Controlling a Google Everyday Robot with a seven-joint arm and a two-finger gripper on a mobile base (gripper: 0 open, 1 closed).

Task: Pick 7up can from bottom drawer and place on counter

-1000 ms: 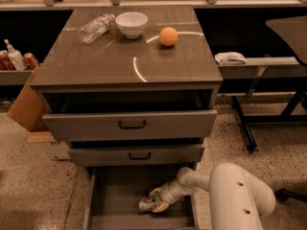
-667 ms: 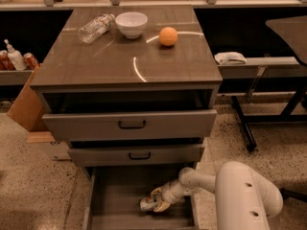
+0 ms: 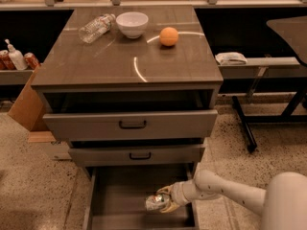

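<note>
gripper [image 3: 162, 201]: in the bottom drawer [image 3: 120, 188], right of centre; jaws clamped on the right end of the 7up can [image 3: 152, 202], one above, one below.
7up can: lying on its side in the grip. On the drawer floor or just off it, can't tell.
arm [image 3: 225, 190]: enters from lower right, over the drawer's right wall.
step: lift-out. My call: pull back toward the open front before rising, so the can clears the middle drawer [image 3: 139, 155] overhead. Then set it on the bare front of the counter [image 3: 96, 66], away from bowl [image 3: 132, 24], orange [image 3: 169, 36] and bottle [image 3: 96, 28].
hidden: drawer's front edge cut off; can label unreadable.
</note>
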